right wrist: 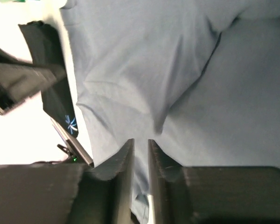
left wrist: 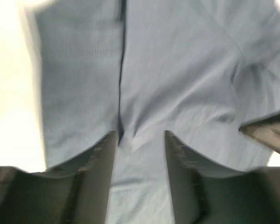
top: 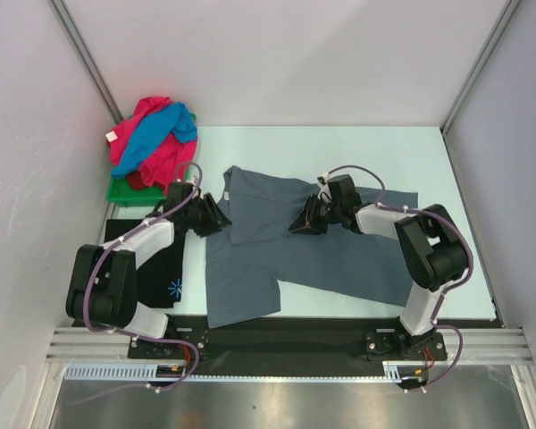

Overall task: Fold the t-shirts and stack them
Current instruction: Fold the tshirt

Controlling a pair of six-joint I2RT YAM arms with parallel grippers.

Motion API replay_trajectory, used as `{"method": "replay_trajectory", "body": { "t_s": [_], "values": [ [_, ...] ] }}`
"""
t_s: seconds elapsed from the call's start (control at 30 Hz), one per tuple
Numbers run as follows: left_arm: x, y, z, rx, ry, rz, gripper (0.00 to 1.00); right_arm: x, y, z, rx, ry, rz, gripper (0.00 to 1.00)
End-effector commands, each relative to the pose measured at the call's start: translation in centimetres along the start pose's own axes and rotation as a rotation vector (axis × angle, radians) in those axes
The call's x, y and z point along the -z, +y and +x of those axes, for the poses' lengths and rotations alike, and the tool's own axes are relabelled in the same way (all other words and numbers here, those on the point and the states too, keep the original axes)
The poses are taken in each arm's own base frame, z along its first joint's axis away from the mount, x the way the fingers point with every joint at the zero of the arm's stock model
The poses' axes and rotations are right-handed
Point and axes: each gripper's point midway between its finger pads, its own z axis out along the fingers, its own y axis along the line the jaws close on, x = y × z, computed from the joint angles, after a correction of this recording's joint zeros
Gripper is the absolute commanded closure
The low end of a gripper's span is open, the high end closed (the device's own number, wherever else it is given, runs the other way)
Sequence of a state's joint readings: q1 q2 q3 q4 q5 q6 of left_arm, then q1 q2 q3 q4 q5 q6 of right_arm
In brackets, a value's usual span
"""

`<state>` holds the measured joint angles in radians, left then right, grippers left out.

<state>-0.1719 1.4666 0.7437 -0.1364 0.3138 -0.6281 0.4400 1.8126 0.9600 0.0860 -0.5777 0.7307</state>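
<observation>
Slate-grey t-shirt (top: 322, 259) looks limp and light, best grabbed at edges; left gripper (left wrist: 140, 136) spread over mid-frame crease, right gripper (right wrist: 140, 143) slightly open over a ridge.

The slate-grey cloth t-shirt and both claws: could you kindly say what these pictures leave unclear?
Right claw: whether it touches the slate-grey cloth t-shirt; its tips show only small in the top view.
Black printed cloth t-shirt: mostly under the left arm, top view.
Pink and blue cloth shirts: bunched, uncountable, top view.

spread shirt (top: 322, 259) ctr, folded shirt (top: 167, 268) left, pile (top: 152, 138) on tray (top: 121, 191) back-left
</observation>
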Motion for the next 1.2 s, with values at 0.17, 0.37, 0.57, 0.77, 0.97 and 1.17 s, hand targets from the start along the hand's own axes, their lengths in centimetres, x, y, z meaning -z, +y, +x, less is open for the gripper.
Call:
{"method": "replay_trajectory", "body": {
  "t_s": [0.17,0.37,0.57,0.77,0.97,1.17],
  "values": [
    [2.9,-5.2,-8.7,-0.192,-0.211,0.03,0.28,7.4,-1.7,-2.2,0.087,-0.145,0.126,0.59],
    [-2.0,-5.4,-14.3,-0.307,-0.216,-0.061,0.18,13.9,-6.4,-9.7,0.021,-0.399,0.263,0.44],
    [-7.0,-5.2,-18.4,-0.352,-0.194,-0.129,0.17,20.4,-12.4,-15.1,-0.101,-0.611,0.395,0.27],
    [-11.4,-3.3,-19.1,-0.363,-0.134,-0.206,0.17,25.3,-18.6,-16.9,-0.209,-0.7,0.497,0.22],
    [-14.2,-3.5,-18.4,-0.329,-0.059,-0.153,0.19,26.7,-23.3,-17.0,-0.254,-0.666,0.587,0.18],
    [-15.6,-3.6,-17.7,-0.269,-0.009,-0.089,0.29,26.2,-26.1,-18.7,-0.212,-0.613,0.633,0.18]
  ]
}}
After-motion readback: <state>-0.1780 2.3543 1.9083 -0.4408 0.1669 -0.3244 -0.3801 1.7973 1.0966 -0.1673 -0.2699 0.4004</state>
